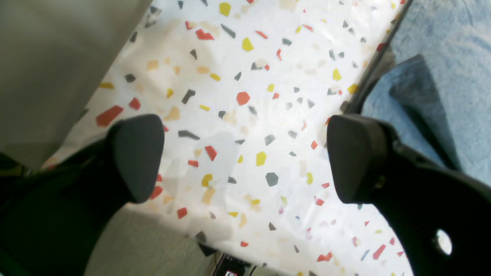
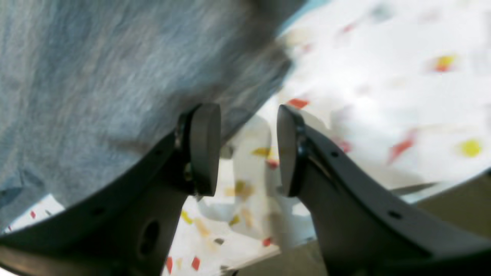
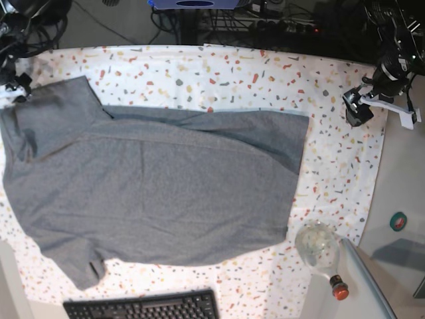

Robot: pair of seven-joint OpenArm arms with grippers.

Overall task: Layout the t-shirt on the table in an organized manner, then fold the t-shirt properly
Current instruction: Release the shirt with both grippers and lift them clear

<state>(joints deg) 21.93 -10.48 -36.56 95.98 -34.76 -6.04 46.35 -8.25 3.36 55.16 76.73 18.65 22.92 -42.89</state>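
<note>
The grey t-shirt (image 3: pixel 153 186) lies spread wide over the speckled table (image 3: pixel 339 166), its hem edge toward the right and one sleeve (image 3: pixel 56 109) at the far left. My left gripper (image 1: pixel 245 157) hovers open over bare table with nothing between its fingers; the t-shirt (image 1: pixel 441 57) lies off to its right. From the base view this gripper (image 3: pixel 360 109) sits right of the shirt, apart from it. My right gripper (image 2: pixel 245 149) is open at the cloth's edge, and the t-shirt (image 2: pixel 96 84) lies behind its left finger (image 2: pixel 205 149). It (image 3: pixel 14 88) sits by the far-left sleeve.
A black keyboard (image 3: pixel 143 307) lies at the front edge. A round glass bottle (image 3: pixel 317 244) with a red cap (image 3: pixel 339 287) lies at the table's front right corner. A plain grey side surface (image 3: pixel 405 193) borders the right. Cables and gear crowd the back.
</note>
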